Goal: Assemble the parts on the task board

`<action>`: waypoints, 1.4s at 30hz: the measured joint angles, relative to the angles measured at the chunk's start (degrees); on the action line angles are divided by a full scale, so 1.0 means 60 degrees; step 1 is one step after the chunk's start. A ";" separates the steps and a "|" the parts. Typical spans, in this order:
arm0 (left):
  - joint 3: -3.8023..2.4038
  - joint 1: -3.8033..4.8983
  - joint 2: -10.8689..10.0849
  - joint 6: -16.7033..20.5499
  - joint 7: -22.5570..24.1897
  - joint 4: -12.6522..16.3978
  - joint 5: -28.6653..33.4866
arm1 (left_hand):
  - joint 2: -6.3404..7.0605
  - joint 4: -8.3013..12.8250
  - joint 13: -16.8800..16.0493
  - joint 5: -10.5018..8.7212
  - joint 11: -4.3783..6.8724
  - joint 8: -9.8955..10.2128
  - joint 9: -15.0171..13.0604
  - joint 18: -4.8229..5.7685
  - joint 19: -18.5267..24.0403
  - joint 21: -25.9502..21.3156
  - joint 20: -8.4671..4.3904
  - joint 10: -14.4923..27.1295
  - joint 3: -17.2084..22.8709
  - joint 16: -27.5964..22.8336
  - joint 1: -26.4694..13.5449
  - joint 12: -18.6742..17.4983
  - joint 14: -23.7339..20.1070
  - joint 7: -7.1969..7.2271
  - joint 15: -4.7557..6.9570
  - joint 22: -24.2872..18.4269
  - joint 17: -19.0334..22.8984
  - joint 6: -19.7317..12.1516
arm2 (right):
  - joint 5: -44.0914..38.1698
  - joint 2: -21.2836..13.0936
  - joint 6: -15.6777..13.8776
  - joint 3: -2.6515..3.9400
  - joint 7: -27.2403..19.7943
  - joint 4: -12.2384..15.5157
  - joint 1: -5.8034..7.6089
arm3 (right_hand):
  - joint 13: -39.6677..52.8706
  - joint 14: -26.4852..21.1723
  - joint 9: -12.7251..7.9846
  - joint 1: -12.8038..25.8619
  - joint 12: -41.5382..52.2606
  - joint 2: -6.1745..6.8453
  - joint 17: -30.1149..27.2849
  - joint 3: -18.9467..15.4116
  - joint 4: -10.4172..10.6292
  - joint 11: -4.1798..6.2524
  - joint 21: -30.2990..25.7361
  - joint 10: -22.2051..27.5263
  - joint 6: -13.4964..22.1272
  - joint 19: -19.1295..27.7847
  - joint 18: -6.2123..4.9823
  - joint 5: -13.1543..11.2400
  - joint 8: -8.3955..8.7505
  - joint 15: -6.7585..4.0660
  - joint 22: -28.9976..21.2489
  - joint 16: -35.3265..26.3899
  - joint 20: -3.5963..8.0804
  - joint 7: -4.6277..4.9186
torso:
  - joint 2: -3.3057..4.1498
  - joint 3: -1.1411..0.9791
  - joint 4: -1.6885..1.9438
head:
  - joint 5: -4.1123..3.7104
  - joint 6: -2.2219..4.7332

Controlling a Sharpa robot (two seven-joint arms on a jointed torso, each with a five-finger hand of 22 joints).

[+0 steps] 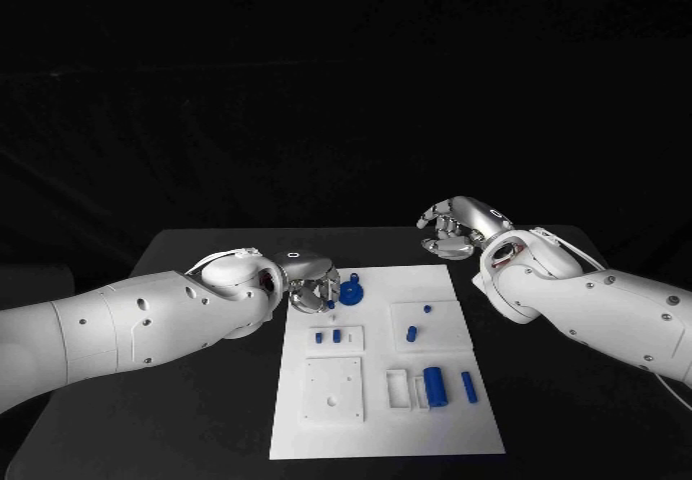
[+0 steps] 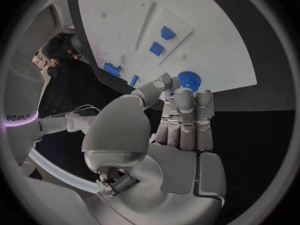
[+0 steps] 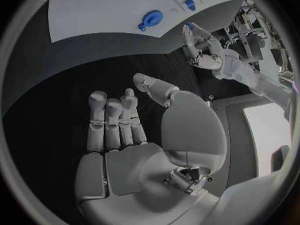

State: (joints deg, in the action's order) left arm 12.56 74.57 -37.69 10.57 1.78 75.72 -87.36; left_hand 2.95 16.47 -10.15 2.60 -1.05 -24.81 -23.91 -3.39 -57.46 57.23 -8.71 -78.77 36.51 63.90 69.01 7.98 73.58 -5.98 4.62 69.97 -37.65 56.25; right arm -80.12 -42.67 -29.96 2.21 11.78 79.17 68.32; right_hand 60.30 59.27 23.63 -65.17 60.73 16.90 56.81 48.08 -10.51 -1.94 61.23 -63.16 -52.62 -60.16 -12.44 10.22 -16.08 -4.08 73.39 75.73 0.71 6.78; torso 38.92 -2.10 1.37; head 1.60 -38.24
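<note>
White board (image 1: 454,420) mid-table. Left hand (image 1: 309,288) at its far left corner, fingertips holding small blue peg. Right hand (image 1: 459,228) off board, released, empty. Risk: peg slipping if pinched off-centre.

Black matte surface (image 1: 188,420), rectangular, far edge visible against a fully black backdrop. No walls, windows or floor detail distinguishable behind it in the head view. Lighting dim, falls mainly on the surface middle. Right wrist view: cluttered metal equipment (image 3: 262,32) at the rim, details unclear.
</note>
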 measured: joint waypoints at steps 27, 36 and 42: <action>0.0166 -0.0228 0.0457 0.0176 0.0000 -0.0565 -0.1088 | 0.0087 -0.0029 -0.0003 0.0036 -0.0002 0.0002 0.0020 0.0001 0.0004 0.0000 0.0006 0.0000 0.0024 0.0000 0.0084 -0.0001 0.0034 0.0026 0.0034 0.0006 -0.0018 0.0040 | 0.0028 -0.0003 -0.0001 0.0001 -0.0030 0.0082 0.0000 | -0.0008 -0.0007 0.0001 0.0000 0.0000 0.0000 0.0001 0.0000 0.0000 0.0000 0.0000 0.0000 -0.0007 0.0033 -0.0003 0.0036 0.0000 0.0007 0.0001 0.0002 -0.0034 0.0031 | 0.0003 -0.0006 -0.0005 | -0.0027 -0.0072; 0.0166 -0.0319 0.0524 0.0174 0.0015 -0.0714 -0.1095 | 0.0089 -0.0030 -0.0001 0.0036 0.0004 0.0030 0.0016 0.0000 -0.0001 0.0000 0.0000 0.0008 0.0023 0.0000 0.0084 -0.0001 0.0034 0.0025 0.0035 0.0005 -0.0016 0.0040 | 0.0029 0.0010 -0.0001 0.0001 -0.0031 0.0089 0.0000 | -0.0010 -0.0016 0.0001 0.0000 0.0000 0.0000 0.0002 0.0000 0.0000 0.0000 0.0000 -0.0001 0.0002 0.0034 -0.0003 0.0036 0.0000 0.0016 0.0001 0.0002 -0.0034 0.0040 | 0.0001 -0.0007 0.0001 | -0.0030 -0.0093; 0.0168 -0.0361 0.0566 0.0174 0.0022 -0.0817 -0.1094 | 0.0103 -0.0029 -0.0001 0.0036 0.0005 -0.0001 0.0017 0.0000 -0.0003 0.0000 -0.0001 0.0009 0.0021 0.0000 0.0096 -0.0001 0.0034 0.0024 0.0034 0.0005 -0.0016 0.0040 | 0.0029 0.0015 0.0000 0.0001 -0.0031 0.0091 0.0001 | -0.0017 -0.0017 0.0001 0.0000 0.0000 0.0000 0.0002 -0.0001 0.0000 0.0000 0.0000 -0.0001 0.0004 0.0034 -0.0003 0.0036 0.0000 0.0016 0.0009 0.0003 -0.0035 0.0040 | 0.0000 -0.0006 0.0001 | -0.0036 -0.0103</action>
State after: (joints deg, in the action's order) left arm 13.57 72.41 -34.29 11.61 1.91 70.82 -93.92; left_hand 3.57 16.30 -10.16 2.82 -1.02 -24.81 -23.81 -3.39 -57.48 57.23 -8.72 -78.72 36.63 63.90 69.58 7.97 73.79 -5.83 4.83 70.00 -37.74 56.49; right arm -79.95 -42.58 -29.97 2.21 11.59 79.72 68.32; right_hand 60.19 59.17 23.64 -65.17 60.73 16.90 56.82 48.08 -10.51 -1.94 61.23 -63.17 -52.60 -59.96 -12.46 10.43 -16.08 -3.99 73.45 75.75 0.50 7.02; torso 38.92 -2.14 1.37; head 1.39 -38.86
